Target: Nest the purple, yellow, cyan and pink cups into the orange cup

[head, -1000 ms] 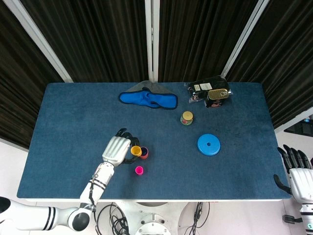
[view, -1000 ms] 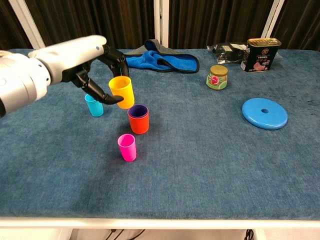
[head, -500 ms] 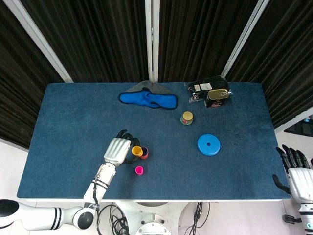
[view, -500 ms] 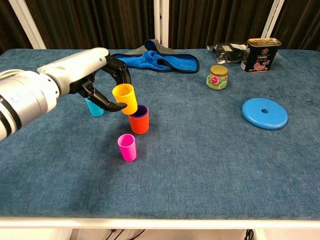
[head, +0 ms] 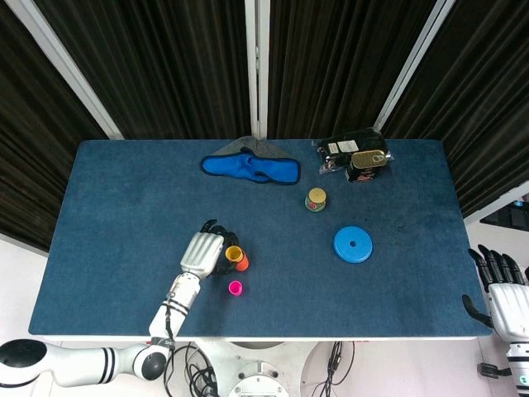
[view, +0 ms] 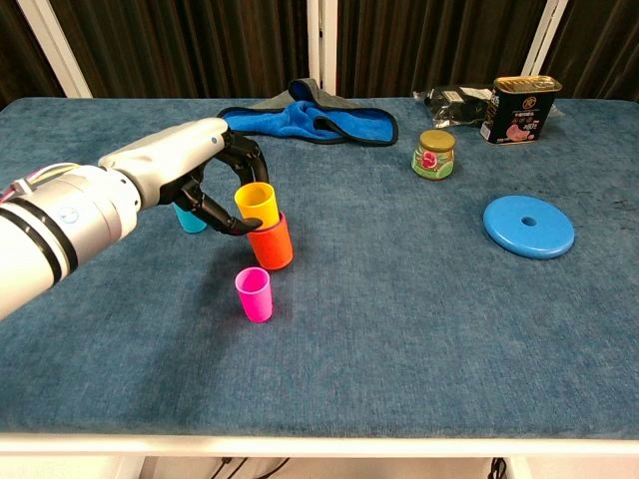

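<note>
My left hand [view: 205, 170] [head: 203, 250] grips the yellow cup [view: 256, 203] [head: 234, 253], whose lower part sits inside the orange cup [view: 271, 242] [head: 241, 263]. No purple shows now; the yellow cup covers the orange cup's mouth. A cyan cup [view: 187, 217] stands just behind the hand, mostly hidden by it. The pink cup [view: 254, 293] [head: 235, 288] stands upright alone in front of the orange one. My right hand [head: 501, 288] hangs off the table's right front corner, fingers spread, holding nothing.
A blue cloth [view: 319, 120] lies at the back. A small jar [view: 434, 154], a tin [view: 520, 108] and a black packet [view: 454, 98] stand at the back right. A blue disc [view: 528, 226] lies to the right on the blue table [view: 399, 339].
My left hand carried the yellow cup right and down, from above the table beside the orange cup into the orange cup's mouth, covering the purple cup. The right hand barely moved.
</note>
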Action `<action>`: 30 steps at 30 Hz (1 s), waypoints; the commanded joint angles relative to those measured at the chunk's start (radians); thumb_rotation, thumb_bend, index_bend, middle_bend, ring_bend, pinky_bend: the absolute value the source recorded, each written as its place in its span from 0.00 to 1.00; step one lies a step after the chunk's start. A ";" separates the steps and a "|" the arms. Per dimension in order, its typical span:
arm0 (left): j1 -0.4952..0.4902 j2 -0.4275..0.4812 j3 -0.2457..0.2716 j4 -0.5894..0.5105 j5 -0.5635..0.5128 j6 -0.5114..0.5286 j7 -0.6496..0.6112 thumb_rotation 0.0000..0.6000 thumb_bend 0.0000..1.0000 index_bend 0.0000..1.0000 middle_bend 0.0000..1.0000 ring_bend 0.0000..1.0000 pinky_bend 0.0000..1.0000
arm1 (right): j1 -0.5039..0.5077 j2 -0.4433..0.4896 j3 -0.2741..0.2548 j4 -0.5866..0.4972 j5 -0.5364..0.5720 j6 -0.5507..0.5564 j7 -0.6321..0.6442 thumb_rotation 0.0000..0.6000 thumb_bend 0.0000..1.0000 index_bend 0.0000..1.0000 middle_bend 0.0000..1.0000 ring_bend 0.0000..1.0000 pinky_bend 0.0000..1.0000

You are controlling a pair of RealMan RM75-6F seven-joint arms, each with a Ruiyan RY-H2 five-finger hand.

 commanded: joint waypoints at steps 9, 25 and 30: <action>0.006 0.002 0.005 0.000 0.028 -0.030 -0.024 1.00 0.27 0.30 0.42 0.22 0.10 | -0.002 0.000 -0.001 0.003 0.001 0.003 0.004 1.00 0.29 0.00 0.00 0.00 0.00; 0.019 0.129 -0.047 -0.056 0.101 0.035 0.037 1.00 0.24 0.25 0.30 0.13 0.09 | 0.000 0.006 -0.004 -0.013 -0.006 0.005 -0.018 1.00 0.29 0.00 0.00 0.00 0.00; 0.037 0.182 -0.048 -0.041 -0.010 -0.015 0.053 1.00 0.24 0.30 0.32 0.12 0.09 | -0.004 0.019 -0.004 -0.042 -0.022 0.026 -0.030 1.00 0.29 0.00 0.00 0.00 0.00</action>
